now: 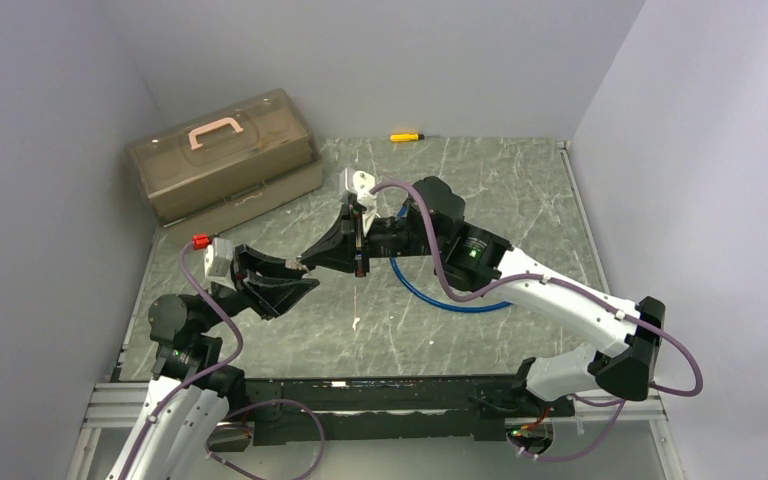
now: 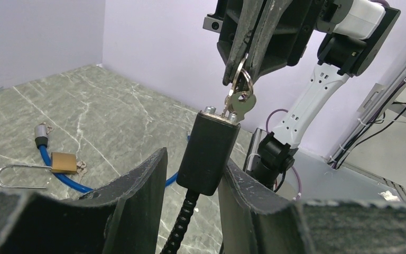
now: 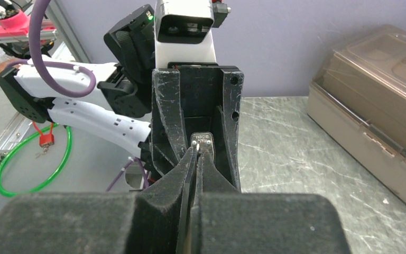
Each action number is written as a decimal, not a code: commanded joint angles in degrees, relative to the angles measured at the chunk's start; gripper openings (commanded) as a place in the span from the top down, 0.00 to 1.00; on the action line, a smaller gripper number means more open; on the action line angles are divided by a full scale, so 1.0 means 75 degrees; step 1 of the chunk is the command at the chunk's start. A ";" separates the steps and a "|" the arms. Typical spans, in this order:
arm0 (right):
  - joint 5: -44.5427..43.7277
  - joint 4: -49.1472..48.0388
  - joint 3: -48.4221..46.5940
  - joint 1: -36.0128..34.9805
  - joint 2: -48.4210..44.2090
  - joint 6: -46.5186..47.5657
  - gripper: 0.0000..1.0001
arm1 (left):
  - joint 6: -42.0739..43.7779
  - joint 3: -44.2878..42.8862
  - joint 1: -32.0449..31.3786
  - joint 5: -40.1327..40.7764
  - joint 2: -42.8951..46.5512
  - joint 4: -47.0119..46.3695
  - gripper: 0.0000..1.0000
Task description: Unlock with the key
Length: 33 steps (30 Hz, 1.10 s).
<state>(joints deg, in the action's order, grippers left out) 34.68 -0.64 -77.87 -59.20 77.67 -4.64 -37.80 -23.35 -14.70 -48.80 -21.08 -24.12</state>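
Left wrist view, closest in: the left pincer [image 2: 194,161] pinches a black lock [image 2: 211,137] between its two dark fingers, holding it upright, with a ribbed black cable [image 2: 182,222] hanging from its base toward six o'clock. At the lock's top face, a silver key [image 2: 239,104] on a small ring meets the keyhole end; how deep it sits cannot be told. Directly above, at twelve o'clock, the right pincer [image 2: 246,71] is pressed together on the key and ring, pointing down. Farther off at nine o'clock, a brass padlock [image 2: 63,162] with its shackle swung open lies on the marbled surface [image 2: 111,116], touching a blue cable [image 2: 66,179]. In the top external view, a brown toolbox [image 1: 225,160] sits at ten o'clock against the wall, and a yellow screwdriver [image 1: 405,136] lies at twelve o'clock by the far edge.
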 commanded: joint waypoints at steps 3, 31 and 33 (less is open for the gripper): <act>-0.0396 0.0679 0.0410 -0.0134 -0.0284 0.0287 1.00 | -0.0471 -0.0355 0.0101 0.0156 0.0067 -0.0765 1.00; -0.1029 0.1452 0.0038 -0.0087 -0.0659 0.0548 0.50 | -0.0932 -0.0716 0.0178 -0.0301 -0.0015 -0.1633 1.00; -0.1180 0.1553 -0.0075 -0.0068 -0.0778 0.0549 0.45 | -0.0925 -0.0680 0.0196 -0.0278 0.0000 -0.1593 1.00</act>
<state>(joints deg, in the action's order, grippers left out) 28.34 10.63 -75.57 -59.68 74.28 -0.99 -43.42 -26.92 -13.63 -50.43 -21.63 -32.77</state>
